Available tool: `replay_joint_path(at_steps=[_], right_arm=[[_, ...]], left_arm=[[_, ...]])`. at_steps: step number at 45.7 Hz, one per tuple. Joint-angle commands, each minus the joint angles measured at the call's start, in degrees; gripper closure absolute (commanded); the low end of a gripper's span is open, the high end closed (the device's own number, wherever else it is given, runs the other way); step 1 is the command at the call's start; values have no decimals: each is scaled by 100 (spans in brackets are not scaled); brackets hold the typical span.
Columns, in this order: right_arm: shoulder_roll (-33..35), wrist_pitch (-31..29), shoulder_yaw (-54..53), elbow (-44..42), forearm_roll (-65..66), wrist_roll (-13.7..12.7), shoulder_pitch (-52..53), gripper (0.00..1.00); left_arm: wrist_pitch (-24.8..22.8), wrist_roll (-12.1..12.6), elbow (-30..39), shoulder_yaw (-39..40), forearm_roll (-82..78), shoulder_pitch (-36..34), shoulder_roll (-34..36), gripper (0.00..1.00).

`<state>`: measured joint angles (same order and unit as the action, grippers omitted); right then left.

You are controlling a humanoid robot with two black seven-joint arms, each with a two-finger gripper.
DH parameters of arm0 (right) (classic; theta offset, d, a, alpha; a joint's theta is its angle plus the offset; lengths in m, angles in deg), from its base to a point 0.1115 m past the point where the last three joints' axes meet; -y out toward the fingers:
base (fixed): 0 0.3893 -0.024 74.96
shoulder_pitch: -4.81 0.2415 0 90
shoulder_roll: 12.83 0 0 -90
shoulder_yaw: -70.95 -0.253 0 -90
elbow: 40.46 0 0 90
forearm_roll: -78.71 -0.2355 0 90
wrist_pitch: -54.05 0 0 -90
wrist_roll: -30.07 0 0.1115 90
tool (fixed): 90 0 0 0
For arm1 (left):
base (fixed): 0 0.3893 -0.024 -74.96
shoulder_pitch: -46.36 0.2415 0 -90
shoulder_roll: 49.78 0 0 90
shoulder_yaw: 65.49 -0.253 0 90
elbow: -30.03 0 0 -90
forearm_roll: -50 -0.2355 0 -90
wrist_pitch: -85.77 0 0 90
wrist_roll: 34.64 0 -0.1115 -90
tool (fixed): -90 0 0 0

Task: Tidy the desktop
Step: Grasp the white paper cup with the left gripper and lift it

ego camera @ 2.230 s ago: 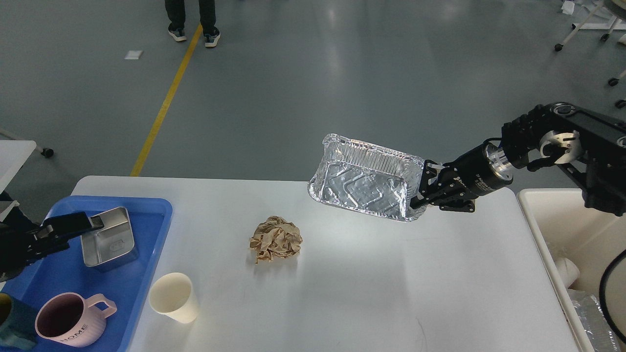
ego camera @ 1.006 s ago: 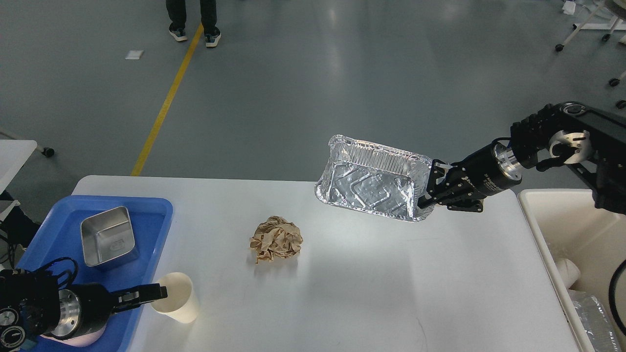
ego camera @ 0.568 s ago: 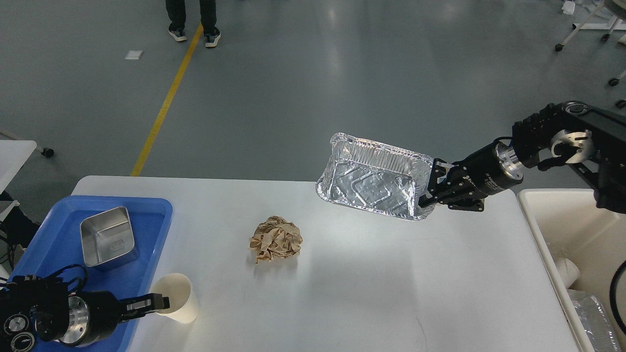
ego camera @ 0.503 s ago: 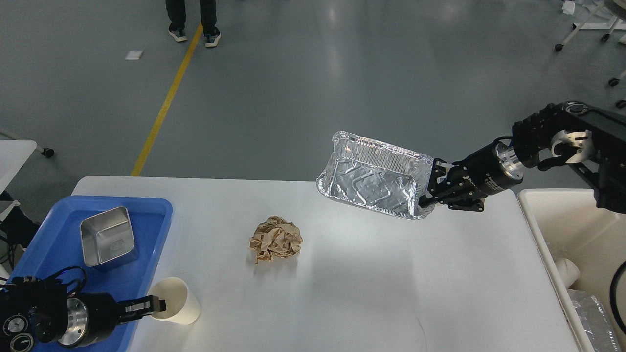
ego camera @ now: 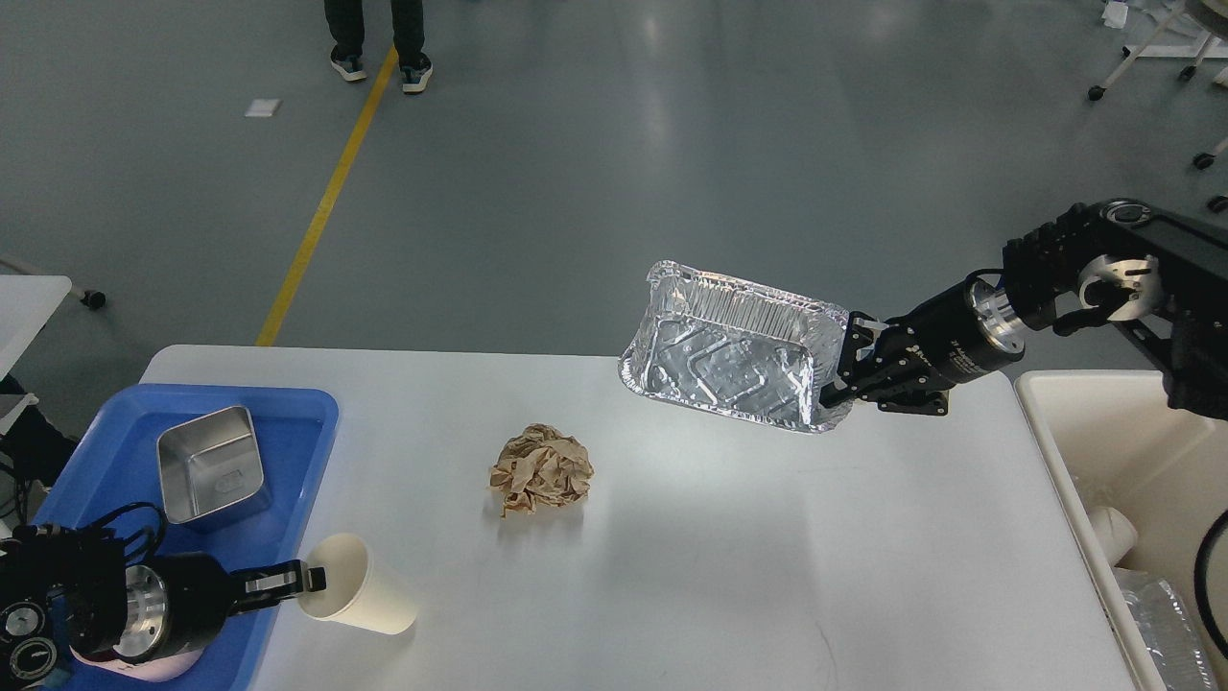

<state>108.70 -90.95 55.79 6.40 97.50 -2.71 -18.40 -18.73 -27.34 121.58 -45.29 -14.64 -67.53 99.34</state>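
Observation:
The desktop point(ego camera: 729, 557) is a wide light grey-white tabletop. My right gripper point(ego camera: 844, 376) is shut on the right rim of a foil tray point(ego camera: 734, 347) and holds it tilted above the table's far side. My left gripper point(ego camera: 299, 580) is shut on the rim of a cream paper cup point(ego camera: 360, 597), which leans over to the left at the front left. A crumpled brown paper ball point(ego camera: 540, 469) lies on the table's middle left.
A blue plastic tray point(ego camera: 288, 422) at the left holds a square metal tin point(ego camera: 211, 466). A beige bin point(ego camera: 1113, 451) with trash stands off the table's right edge. A person's feet point(ego camera: 379, 67) are on the floor far behind.
My left arm left the metal tin, came to the paper cup and took its rim; the cup now leans left. The foil tray has drifted slightly right.

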Motion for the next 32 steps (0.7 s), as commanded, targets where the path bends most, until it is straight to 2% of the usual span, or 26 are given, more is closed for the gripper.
replay_joint_path(at_steps=[1, 16, 20, 23, 32], right_arm=[[2, 0, 5, -1, 2, 0, 1, 100], [29, 0, 13, 51, -6, 0, 27, 100], [64, 0, 13, 78, -6, 0, 27, 100], [73, 0, 13, 78, -6, 0, 27, 100], [125, 0, 13, 104, 2, 0, 27, 100]], left_arm=[[-70, -1, 38, 19, 4, -10, 144, 100], [-843, -106, 231, 142, 101, -941, 1171, 100], [-1142, -273, 240, 379, 311, -1126, 1348, 100], [-1326, -308, 249, 573, 487, -1144, 1418, 100], [-1520, -308, 354, 696, 540, -1346, 1866, 100]])
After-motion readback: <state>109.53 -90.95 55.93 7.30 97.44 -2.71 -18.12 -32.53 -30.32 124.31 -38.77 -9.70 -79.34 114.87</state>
